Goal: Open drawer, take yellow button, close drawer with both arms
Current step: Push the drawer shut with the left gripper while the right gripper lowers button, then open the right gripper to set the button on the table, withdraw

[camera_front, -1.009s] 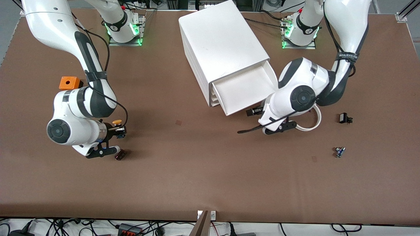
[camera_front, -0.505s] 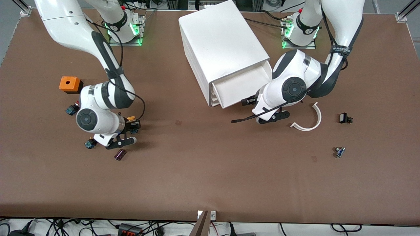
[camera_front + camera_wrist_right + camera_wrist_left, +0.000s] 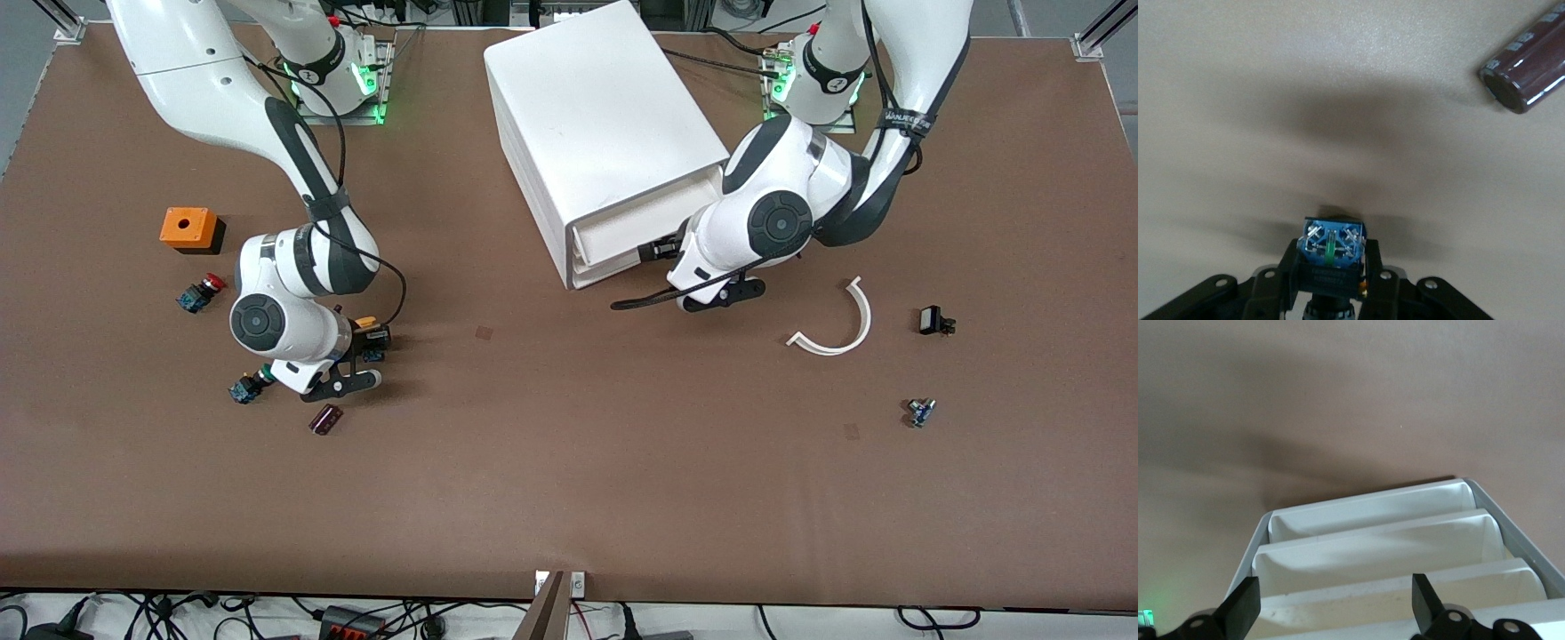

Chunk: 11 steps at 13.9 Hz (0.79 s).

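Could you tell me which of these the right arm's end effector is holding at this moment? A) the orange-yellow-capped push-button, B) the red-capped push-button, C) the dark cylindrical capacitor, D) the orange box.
A: the right end effector is shut on the button, whose orange-yellow cap shows in the front view and whose blue base sits between the fingers in the right wrist view.

Left arm point(image 3: 893, 124) strap: white lettering on a black band, too small to read (only that letters are there)
Button point(image 3: 1332, 247) body: a faint embossed line, not readable
Cabinet point(image 3: 596, 116): no marking to read
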{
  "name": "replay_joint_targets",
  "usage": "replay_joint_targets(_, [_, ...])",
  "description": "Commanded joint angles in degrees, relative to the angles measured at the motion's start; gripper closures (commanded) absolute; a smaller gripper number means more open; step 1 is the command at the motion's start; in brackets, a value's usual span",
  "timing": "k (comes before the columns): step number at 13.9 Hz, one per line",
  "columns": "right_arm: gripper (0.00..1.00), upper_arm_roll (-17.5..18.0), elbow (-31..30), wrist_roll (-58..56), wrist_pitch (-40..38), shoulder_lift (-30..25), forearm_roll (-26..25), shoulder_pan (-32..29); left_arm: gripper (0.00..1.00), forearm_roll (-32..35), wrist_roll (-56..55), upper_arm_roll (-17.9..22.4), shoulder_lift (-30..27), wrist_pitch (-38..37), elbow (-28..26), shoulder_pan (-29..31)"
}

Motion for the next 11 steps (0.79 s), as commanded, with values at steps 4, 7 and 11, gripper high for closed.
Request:
replay_joint_targets(4, [0.00, 0.19, 7.32, 7.28, -10.62, -2.86, -0.19, -0.21, 0.00, -2.74, -0.36, -2.95, -3.94, 0.88, -4.91, 1.02])
replay_joint_targets(7, [0.00, 0.01, 13.22, 10.80, -20.21, -6.29, -0.19, -0.91, 0.00, -2.74, -0.36, -3.66, -3.94, 0.88, -5.00, 0.67])
replay_joint_targets(11, [0.00, -2.54, 20.95, 10.37, -27.95, -10.16, -3.35, -1.08, 0.00, -2.65, -0.19, -3.84, -3.94, 0.70, -4.74, 1.11])
